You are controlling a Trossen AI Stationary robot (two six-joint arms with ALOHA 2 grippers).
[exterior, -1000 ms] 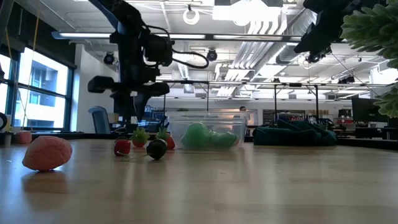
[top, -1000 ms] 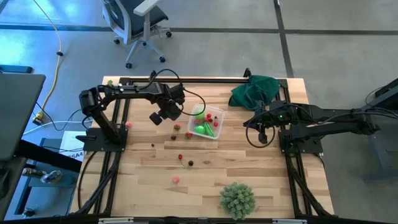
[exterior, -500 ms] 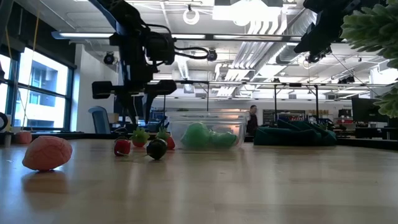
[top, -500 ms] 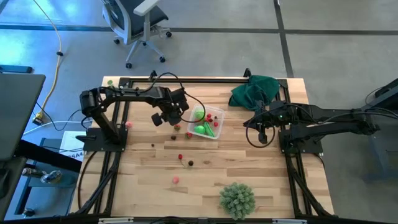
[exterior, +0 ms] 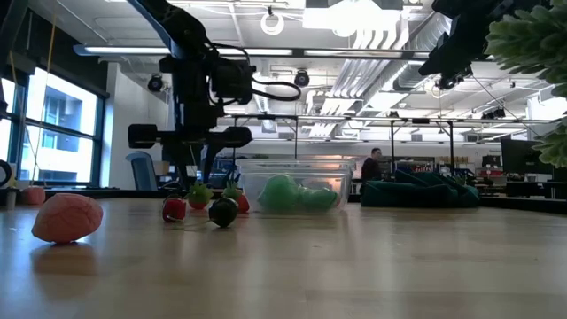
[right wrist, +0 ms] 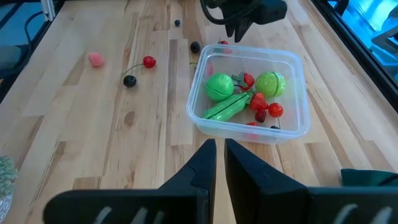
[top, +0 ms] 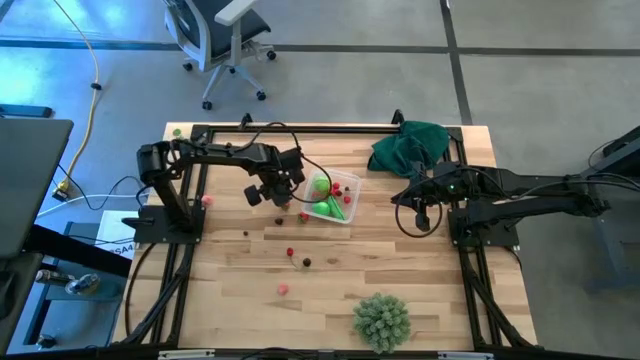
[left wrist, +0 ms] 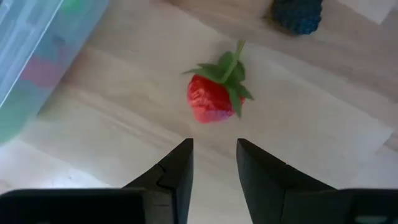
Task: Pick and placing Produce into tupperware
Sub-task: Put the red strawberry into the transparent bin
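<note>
1. Risk: the left gripper point(left wrist: 213, 163) has only a narrow gap between its fingers, and that gap looks no wider than the strawberry point(left wrist: 212, 96). A descent at this width would likely push the fruit or roll it aside instead of straddling it.
2. Risk: the strawberry lies close to the tupperware point(right wrist: 298, 127) wall. A finger coming down on that side could strike the rim and shift the container.
3. Risk: a blackberry point(left wrist: 296, 14) lies near the strawberry, beyond it from the gripper. A sweeping approach could knock it away.
4. Tool state: the left gripper holds nothing and its fingers stand slightly parted. The right gripper point(right wrist: 220, 160) is closed and empty, parked well apart on the far side of the container.
5. Position: the strawberry rests on the wooden table point(top: 420, 270), just outside the tupperware, directly ahead of the left fingertips and not touching them.
6. Container contents: green pieces and small red pieces already lie inside.
7. Remaining produce: several small red and dark pieces lie scattered on the table.
</note>
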